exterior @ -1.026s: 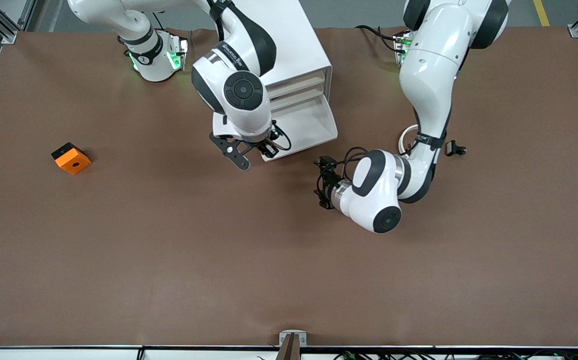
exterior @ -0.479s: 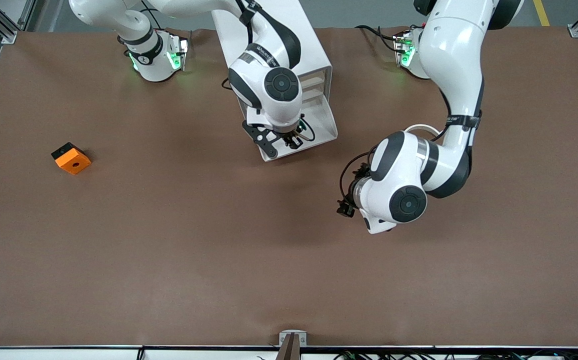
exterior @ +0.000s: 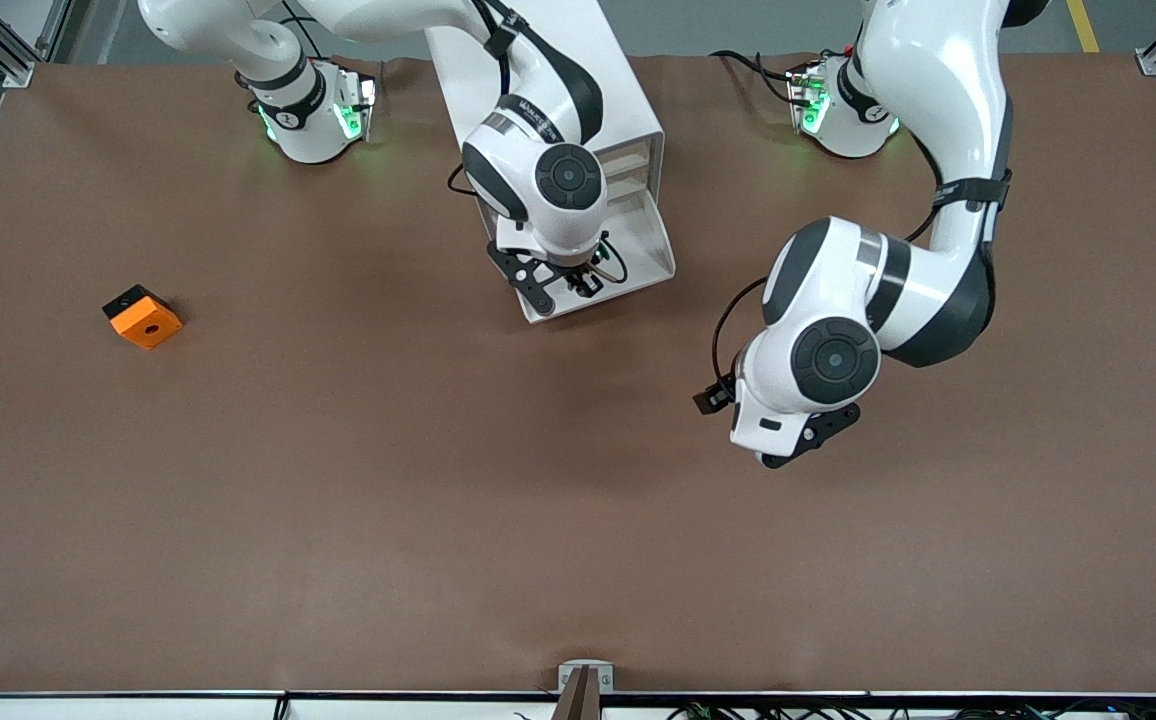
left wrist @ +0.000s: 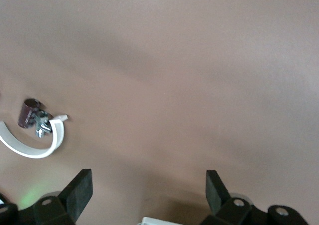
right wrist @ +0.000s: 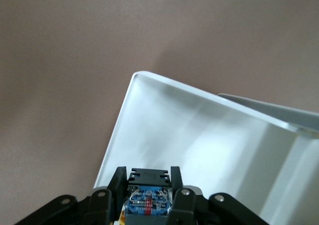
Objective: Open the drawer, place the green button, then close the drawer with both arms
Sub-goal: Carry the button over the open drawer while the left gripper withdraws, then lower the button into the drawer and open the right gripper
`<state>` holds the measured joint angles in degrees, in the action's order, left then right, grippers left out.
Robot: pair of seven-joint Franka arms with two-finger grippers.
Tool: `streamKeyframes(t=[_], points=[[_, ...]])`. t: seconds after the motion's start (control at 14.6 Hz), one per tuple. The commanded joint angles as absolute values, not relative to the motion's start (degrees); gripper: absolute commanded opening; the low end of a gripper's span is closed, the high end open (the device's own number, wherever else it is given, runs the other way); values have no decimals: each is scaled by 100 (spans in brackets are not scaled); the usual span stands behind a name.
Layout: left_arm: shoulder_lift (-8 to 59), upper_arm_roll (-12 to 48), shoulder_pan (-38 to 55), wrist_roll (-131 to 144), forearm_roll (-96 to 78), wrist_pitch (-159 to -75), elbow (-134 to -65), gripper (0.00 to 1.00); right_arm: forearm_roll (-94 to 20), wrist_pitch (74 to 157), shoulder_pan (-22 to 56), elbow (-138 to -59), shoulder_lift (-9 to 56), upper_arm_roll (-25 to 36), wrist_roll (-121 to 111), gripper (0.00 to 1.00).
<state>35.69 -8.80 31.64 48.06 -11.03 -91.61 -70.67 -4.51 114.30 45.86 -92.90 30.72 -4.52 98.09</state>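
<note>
Seen from the right wrist, the right gripper (right wrist: 148,195) pinches the button (right wrist: 148,201), a small dark blue part, between black fingers (right wrist: 118,181) directly above the white floor of the pulled-out drawer (right wrist: 164,120); the front view shows the same gripper (exterior: 578,282) over that drawer (exterior: 650,262) but hides the part itself. The drawer juts from the base of the tall white cabinet (exterior: 628,120), which stands near the tabletop edge where both arm bases sit. The right arm bends down from its base with the wrist pointing straight into the tray. The left arm folds at the elbow and hangs over bare tabletop toward its own end of the table, well apart from the drawer. The left wrist view shows the left gripper (left wrist: 148,185) with its fingers (left wrist: 79,187) spread wide and empty, and also a curved white strip (left wrist: 37,147) with a small dark cylinder (left wrist: 29,112) beside it, lying on the brown mat (left wrist: 199,60). An orange block (exterior: 143,318) sits near the right arm's end of the tabletop (exterior: 338,520), far from the cabinet. Grey floor borders the table.
</note>
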Motion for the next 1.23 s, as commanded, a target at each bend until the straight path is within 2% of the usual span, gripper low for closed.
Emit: streamKeyframes(t=[0.0, 0.14, 0.21, 0.27, 0.34, 0.48, 0.96, 1.16], points=[[3235, -905, 3190, 4081, -967, -9184, -7427, 100, -501, 11671, 4798, -9281, 3365, -396, 10089, 22], [3156, -905, 3182, 3693, -801, -9184, -7488, 100, -501, 11733, 4790, -9281, 3401, -396, 10090, 26], [3155, -905, 3182, 3439, -748, -9211, -7497, 100, -501, 11699, 4781, -9273, 3401, -396, 10090, 35], [3155, -905, 3173, 3054, -747, -9246, -7488, 100, -510, 11655, 4738, -9264, 3384, -396, 10090, 76], [3164, -905, 3086, 2876, -799, -9272, -7506, 100, -518, 11654, 4711, -9255, 3358, -396, 10081, 100], [3164, -879, 3050, 2874, -826, -9368, -7584, 100, -527, 11419, 4702, -9168, 3130, -387, 10055, 100], [3217, -352, 3128, 2839, -870, -10790, -8567, 100, -571, 9099, 3956, -7771, 2348, -404, 9906, 100], [3436, -142, 3199, 2874, -870, -11135, -8754, 100, -571, 8483, 3517, -7673, 1874, -395, 8978, 100]])
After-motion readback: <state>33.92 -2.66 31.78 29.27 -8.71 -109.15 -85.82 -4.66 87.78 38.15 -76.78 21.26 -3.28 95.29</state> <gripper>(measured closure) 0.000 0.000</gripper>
